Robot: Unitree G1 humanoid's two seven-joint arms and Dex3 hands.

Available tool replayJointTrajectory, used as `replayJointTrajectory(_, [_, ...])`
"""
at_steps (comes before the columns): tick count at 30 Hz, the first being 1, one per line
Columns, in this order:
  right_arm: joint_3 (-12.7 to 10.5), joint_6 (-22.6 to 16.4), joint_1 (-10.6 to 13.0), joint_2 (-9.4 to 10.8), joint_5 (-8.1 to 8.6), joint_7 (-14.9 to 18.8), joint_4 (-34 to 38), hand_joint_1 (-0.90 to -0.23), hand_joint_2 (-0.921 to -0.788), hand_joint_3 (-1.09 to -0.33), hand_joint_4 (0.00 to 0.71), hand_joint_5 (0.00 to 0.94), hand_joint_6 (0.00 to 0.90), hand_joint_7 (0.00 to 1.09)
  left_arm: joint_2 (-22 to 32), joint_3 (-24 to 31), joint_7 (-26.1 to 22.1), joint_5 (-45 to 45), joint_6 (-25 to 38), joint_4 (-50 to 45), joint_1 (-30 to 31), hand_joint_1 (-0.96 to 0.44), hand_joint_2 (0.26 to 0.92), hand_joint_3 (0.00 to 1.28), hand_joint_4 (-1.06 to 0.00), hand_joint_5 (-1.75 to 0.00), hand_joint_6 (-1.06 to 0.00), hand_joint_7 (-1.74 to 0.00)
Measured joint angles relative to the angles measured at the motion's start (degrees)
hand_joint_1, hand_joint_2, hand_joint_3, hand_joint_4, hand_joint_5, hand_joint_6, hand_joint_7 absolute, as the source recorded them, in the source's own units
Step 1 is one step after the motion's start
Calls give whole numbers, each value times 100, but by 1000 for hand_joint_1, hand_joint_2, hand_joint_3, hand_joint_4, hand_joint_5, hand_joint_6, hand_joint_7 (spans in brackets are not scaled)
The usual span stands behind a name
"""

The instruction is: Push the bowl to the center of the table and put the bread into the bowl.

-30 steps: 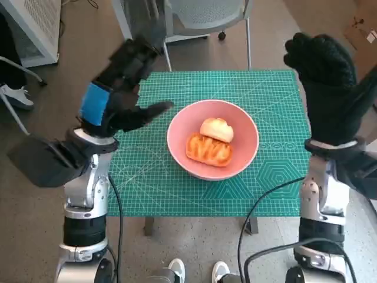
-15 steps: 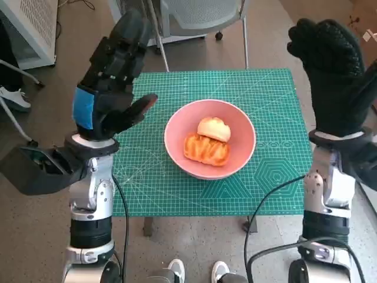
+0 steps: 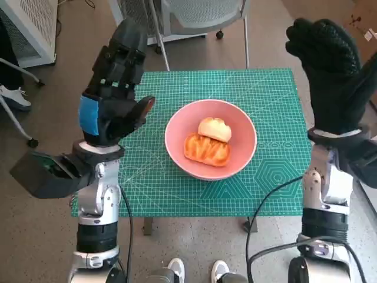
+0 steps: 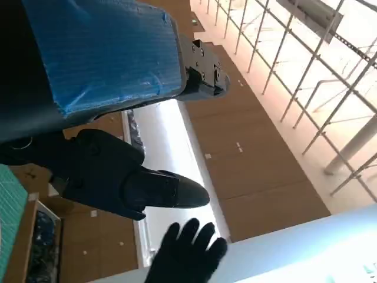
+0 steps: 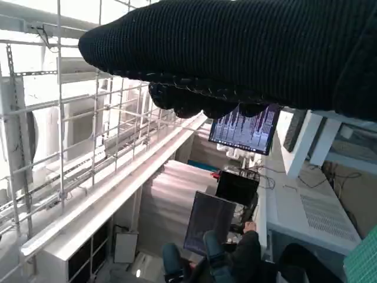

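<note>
A pink bowl (image 3: pixel 241 150) sits near the middle of the green cutting mat (image 3: pixel 171 183) on the table. Two pieces of bread lie in it: a pale round roll (image 3: pixel 215 128) and a glazed orange pastry (image 3: pixel 207 150). My left hand (image 3: pixel 115 88) is raised above the mat's left side, fingers spread upward, holding nothing. My right hand (image 3: pixel 330 73) is raised beyond the mat's right edge, fingers spread, empty. The left wrist view shows my left hand (image 4: pixel 106 88) against cardboard boxes, and the gloved right hand (image 4: pixel 187 253) beyond it. My right hand (image 5: pixel 235 53) spans the right wrist view.
A grey chair (image 3: pixel 200 15) stands behind the table. A person's white shoe (image 3: pixel 15 94) is on the floor at the left. Feet (image 3: pixel 197 272) show below the table's front edge. A seated person (image 5: pixel 235 259) and a monitor (image 5: pixel 247 127) appear in the right wrist view.
My left hand has shifted and turned a little, fingers still pointing up. The right hand stays raised. The bowl and bread have not moved.
</note>
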Motion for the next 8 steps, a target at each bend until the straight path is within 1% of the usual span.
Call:
replayJointTrajectory(3, [0, -35, -10, -1, 0, 16, 53, -587, -921, -581, 405, 2, 433, 12, -22, 1, -4, -2, -9, 12, 0, -561, 921, 227, -105, -8, -16, -611])
replayJointTrajectory(8, [-3, -66, -29, -13, 2, 40, 120, -588, -921, -581, 405, 2, 433, 11, -27, 0, -15, -2, -11, 34, 0, -541, 921, 224, -103, -7, -2, -643])
